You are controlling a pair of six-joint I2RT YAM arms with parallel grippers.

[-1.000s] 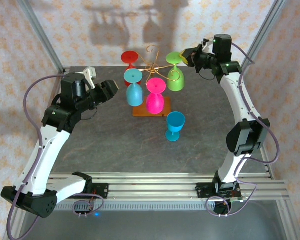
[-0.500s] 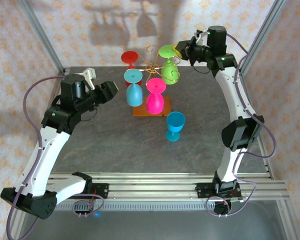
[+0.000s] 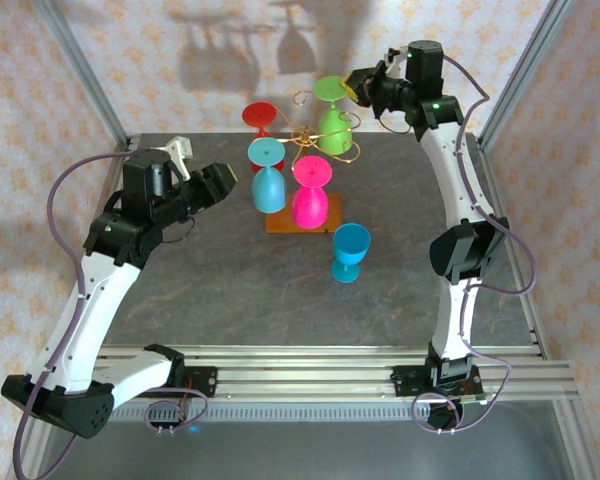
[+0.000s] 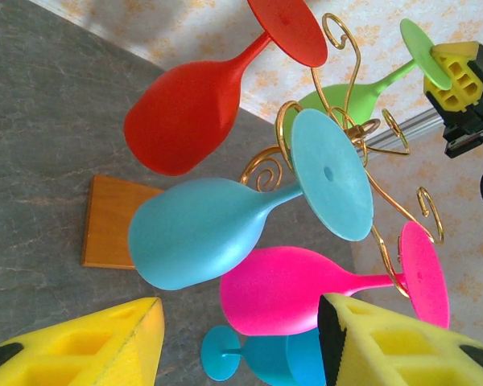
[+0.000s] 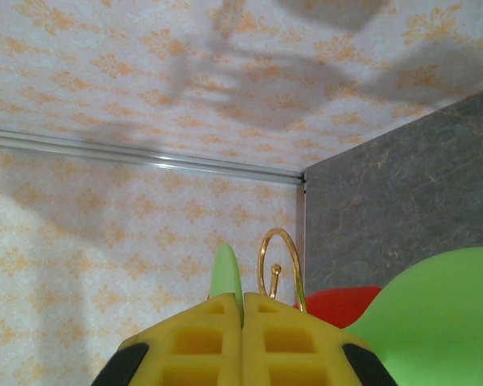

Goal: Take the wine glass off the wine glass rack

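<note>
Pinching the green wine glass (image 3: 332, 127) by its foot, my right gripper (image 3: 353, 86) is holding its bowl below the fingers. My left gripper (image 3: 223, 180) is hovering half open.

No text, label, brand or number is legible anywhere.

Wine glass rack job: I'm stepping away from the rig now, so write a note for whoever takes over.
Right pincer: shut on the green glass by its foot, at the top of the wine glass rack.
Left pincer: open, empty, left of the rack.
Done: green glass gripped; a blue glass stands on the table.
Left: draw the green glass clear, set it down.
</note>
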